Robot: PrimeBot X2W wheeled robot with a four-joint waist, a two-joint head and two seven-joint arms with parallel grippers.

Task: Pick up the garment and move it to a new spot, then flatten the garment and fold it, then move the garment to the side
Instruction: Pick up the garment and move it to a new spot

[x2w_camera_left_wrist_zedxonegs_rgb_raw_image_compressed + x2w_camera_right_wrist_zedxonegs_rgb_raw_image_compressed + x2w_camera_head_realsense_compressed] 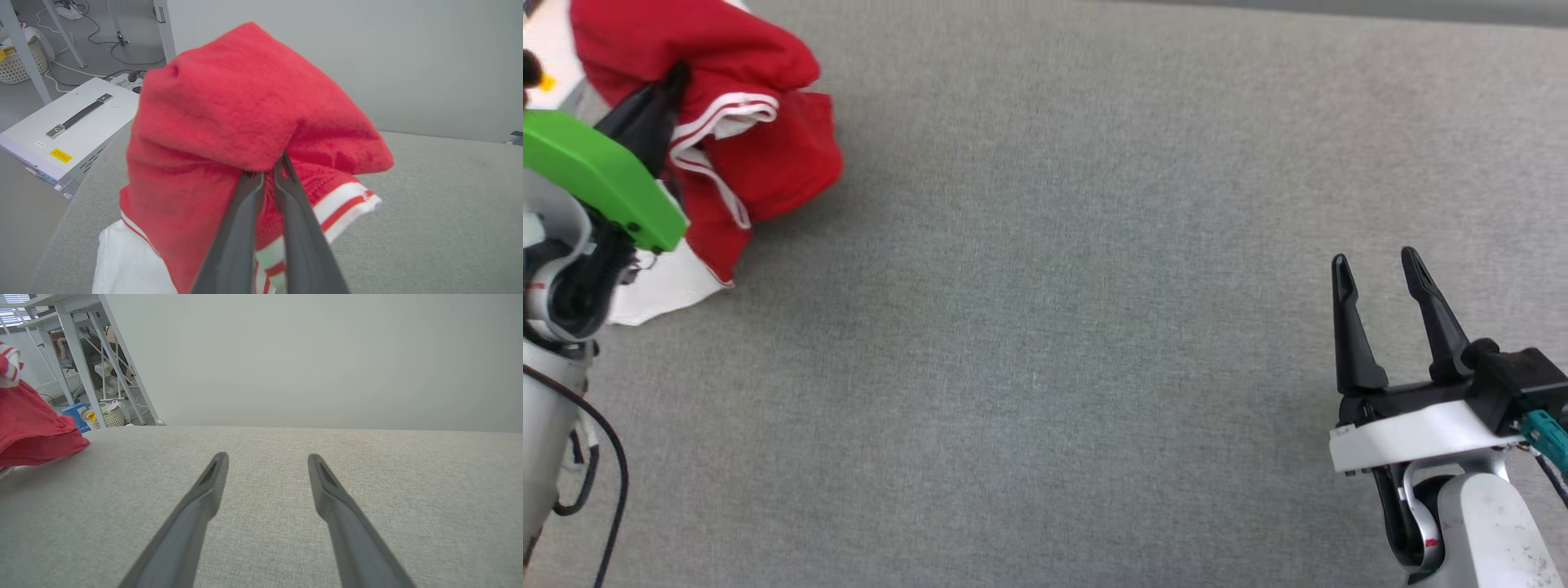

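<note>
I am pinching a fold of the red-and-white basketball shirt (229,106) in my left jaws, which are standing almost together on the cloth. My right jaws are hanging wide, holding nothing, well apart from the shirt over the bare grey surface (1045,327). The shirt is hanging bunched over the far left of that surface, with its white sleeve (122,261) trailing near the edge. I am judging this bite as thin: little fabric is lying between the tips, so a quick pull is risking a slip. The bunching is also hiding hem and sleeves, so I am risking a twisted landing, or the sleeve sliding over the edge.
</note>
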